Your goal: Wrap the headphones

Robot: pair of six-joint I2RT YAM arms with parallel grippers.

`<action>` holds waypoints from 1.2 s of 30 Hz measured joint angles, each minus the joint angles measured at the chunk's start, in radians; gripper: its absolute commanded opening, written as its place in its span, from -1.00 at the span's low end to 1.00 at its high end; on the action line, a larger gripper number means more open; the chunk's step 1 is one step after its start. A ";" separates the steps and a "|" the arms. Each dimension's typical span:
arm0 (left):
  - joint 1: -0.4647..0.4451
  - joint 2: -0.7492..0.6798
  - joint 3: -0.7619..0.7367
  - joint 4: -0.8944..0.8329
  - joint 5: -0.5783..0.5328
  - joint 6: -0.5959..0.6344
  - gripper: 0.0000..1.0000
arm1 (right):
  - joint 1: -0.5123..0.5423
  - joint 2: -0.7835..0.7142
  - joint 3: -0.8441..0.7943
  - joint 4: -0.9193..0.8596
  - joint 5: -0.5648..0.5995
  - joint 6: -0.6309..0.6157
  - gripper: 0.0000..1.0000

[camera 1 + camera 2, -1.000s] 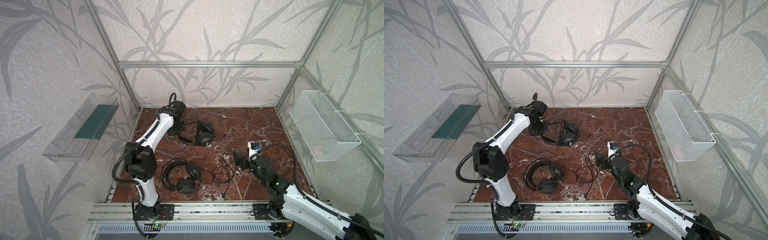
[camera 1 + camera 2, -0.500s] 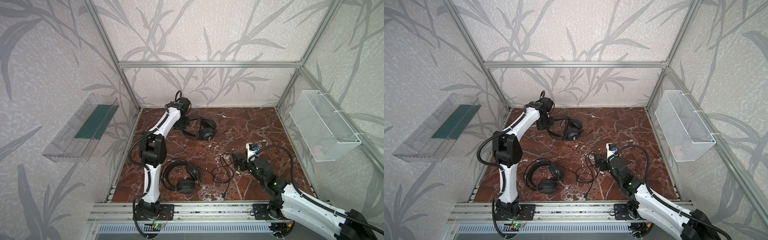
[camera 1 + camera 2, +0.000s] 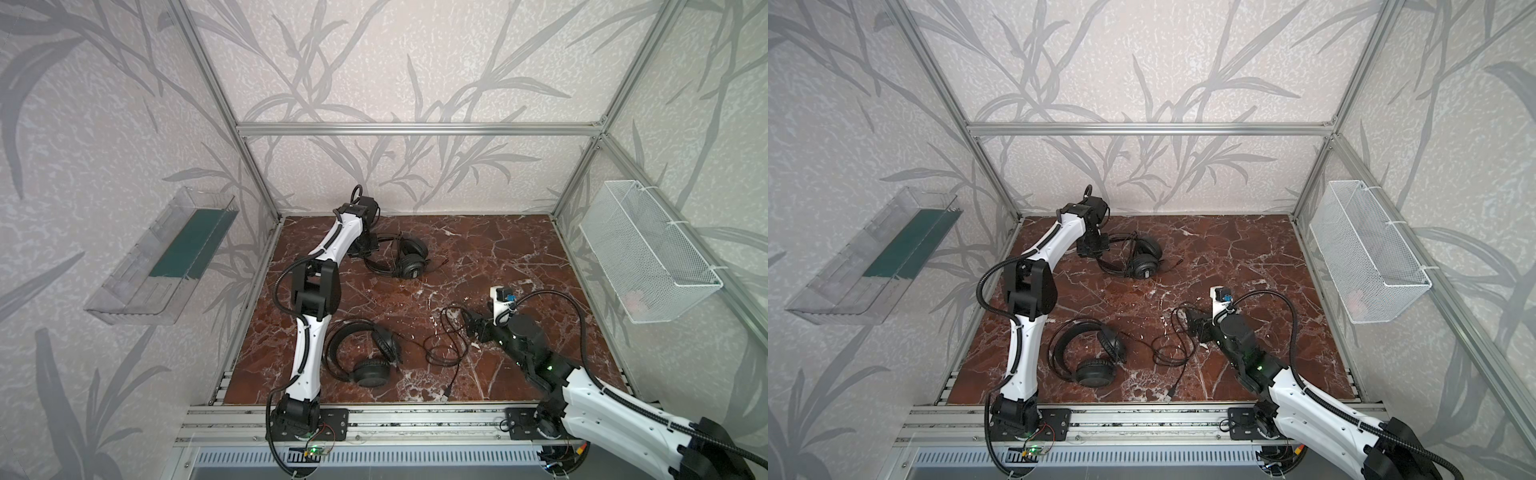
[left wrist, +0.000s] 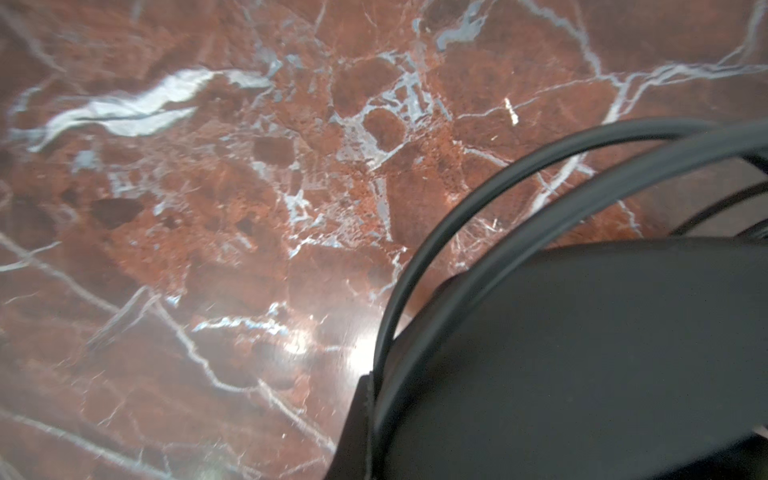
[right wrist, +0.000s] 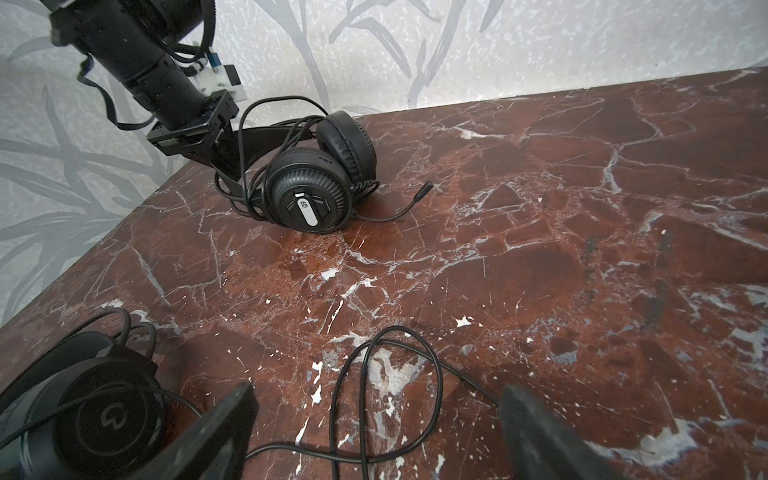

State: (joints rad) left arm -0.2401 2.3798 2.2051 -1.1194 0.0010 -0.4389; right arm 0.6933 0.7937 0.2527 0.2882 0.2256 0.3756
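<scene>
- The right tool [image 5: 374, 411], jaws spread wide, hovers over the loose loops of thin black cable [image 5: 390, 328]. The cable trails across the red-brown marble table [image 5: 540, 208] from the smooth-cupped black wired headset [image 3: 365, 361] on its left. The right arm is nearer.
- The left tool [image 3: 368, 249] is clamped on the headband of the ridged-cupped black wired headset [image 3: 409, 264], far left on the table.
- Count: 2 headsets, 2 tools, 1 cable tangle.

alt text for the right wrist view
The open right gripper hangs over a loose black cable on the red marble table. Near the wall the left gripper clamps the far headset's headband; the near headset lies close by.
</scene>
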 measured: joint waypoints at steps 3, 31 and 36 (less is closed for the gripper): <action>0.001 0.021 0.000 0.015 0.016 0.008 -1.00 | 0.001 0.005 0.000 0.002 -0.003 0.000 0.84; 0.012 0.023 -0.008 0.060 0.091 0.018 -0.25 | 0.014 0.036 -0.002 0.021 -0.018 -0.002 0.84; 0.012 -0.041 -0.037 0.074 0.101 -0.001 0.18 | 0.016 0.040 -0.002 0.021 -0.017 -0.002 0.84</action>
State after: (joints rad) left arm -0.2283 2.3390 2.1681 -1.0451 0.1024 -0.4397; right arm 0.7090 0.8333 0.2508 0.3096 0.2085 0.3737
